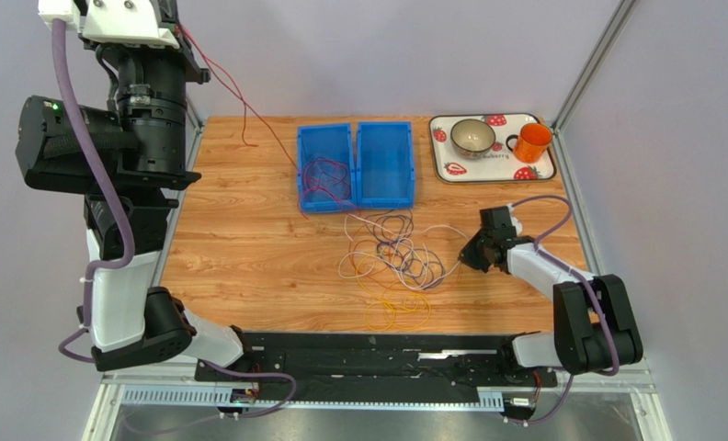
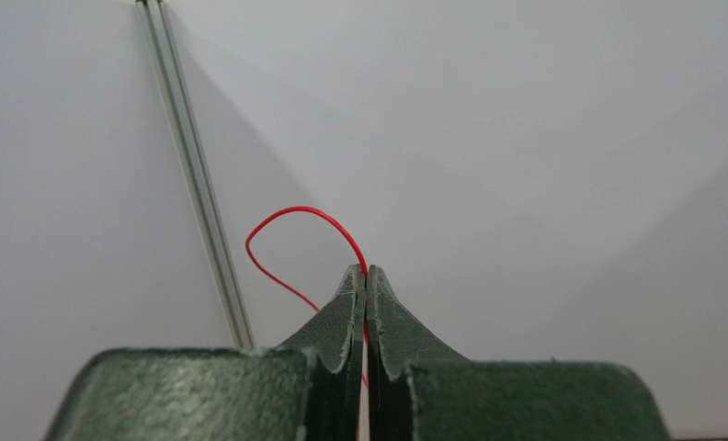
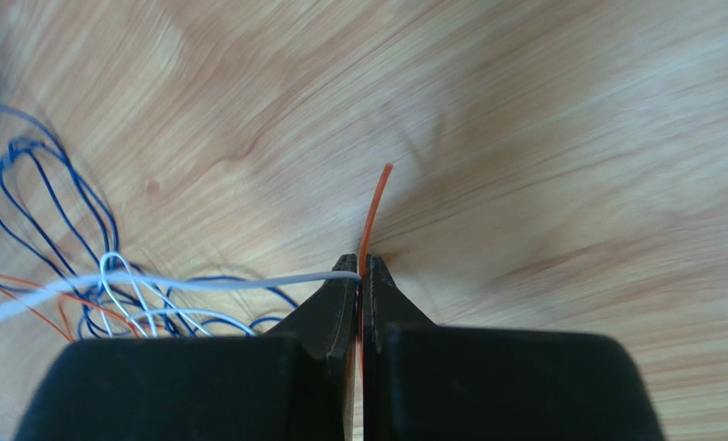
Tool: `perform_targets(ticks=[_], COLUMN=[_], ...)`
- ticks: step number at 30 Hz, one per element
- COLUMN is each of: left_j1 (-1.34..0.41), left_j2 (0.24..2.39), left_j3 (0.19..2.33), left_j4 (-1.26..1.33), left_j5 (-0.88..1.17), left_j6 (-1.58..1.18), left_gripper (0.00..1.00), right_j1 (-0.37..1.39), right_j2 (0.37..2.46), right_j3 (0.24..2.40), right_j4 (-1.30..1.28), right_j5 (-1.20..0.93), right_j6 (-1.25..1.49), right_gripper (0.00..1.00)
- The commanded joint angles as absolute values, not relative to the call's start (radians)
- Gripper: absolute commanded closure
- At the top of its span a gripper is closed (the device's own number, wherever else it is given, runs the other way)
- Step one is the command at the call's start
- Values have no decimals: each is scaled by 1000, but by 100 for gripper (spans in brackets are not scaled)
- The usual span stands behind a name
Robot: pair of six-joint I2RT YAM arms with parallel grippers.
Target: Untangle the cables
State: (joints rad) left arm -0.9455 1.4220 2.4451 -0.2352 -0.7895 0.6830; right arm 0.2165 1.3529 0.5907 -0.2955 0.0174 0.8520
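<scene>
The cables lie in a loose tangle (image 1: 395,253) of white, dark purple and orange loops mid-table, with yellow loops (image 1: 397,312) nearer me. My left gripper (image 1: 173,23) is raised high at the back left, shut on a red cable (image 2: 280,220). That cable (image 1: 239,96) slopes down into the left blue bin (image 1: 311,138). In the left wrist view the left gripper (image 2: 366,272) pinches it at the tips. My right gripper (image 3: 360,266) sits low on the wood, right of the tangle, shut on an orange cable (image 3: 375,207). A white cable (image 3: 202,283) also reaches its tips.
Two blue bins stand side by side at the back centre, the right one (image 1: 384,165) without cable. A strawberry-print tray (image 1: 492,176) at the back right carries a bowl (image 1: 473,136) and an orange mug (image 1: 531,142). Dark blue loops (image 3: 55,184) lie left of the right gripper.
</scene>
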Motion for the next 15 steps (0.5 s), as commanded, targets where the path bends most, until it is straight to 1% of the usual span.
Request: perform_targets(ticks=[1,5,6,7,8,9,10,12,13,15], left_j1=[-925,-914,-913,-908,-908,-908,-908,-908,-908,-908], left_j2=[1396,1362,1356,1342,1339,1336,1335,1328,1319,1313], left_j3=[2433,2372,2353,2315,2297,2280,2243,2191,2121,2045], left_j4=[-195,-192,-195,-204,-218,-233,-274,-304,-327,-340], left_j5=[-821,-822,-819,-816,-813,-804,-802,-789,-779,-761], left_j6=[735,703,690,655,631,606,544,474,435,326], left_gripper=[100,100,100,100,100,100,100,100,100,100], right_j1=[66,-54,-72,-72,-68,-39,-14,78,104,164], right_j2=[1347,1357,1365,1377,1391,1394,1391,1362,1350,1307], right_j3=[604,609,615,627,662,679,701,751,761,784], right_j4=[-325,-315,-305,-302,-282,-284,-291,-354,-373,-422], right_j5=[21,17,-39,-61,-96,-133,-141,-94,-83,-55], right_j6=[885,899,893,853,824,799,766,703,689,666], right_gripper=[100,100,100,97,91,78,53,36,27,25])
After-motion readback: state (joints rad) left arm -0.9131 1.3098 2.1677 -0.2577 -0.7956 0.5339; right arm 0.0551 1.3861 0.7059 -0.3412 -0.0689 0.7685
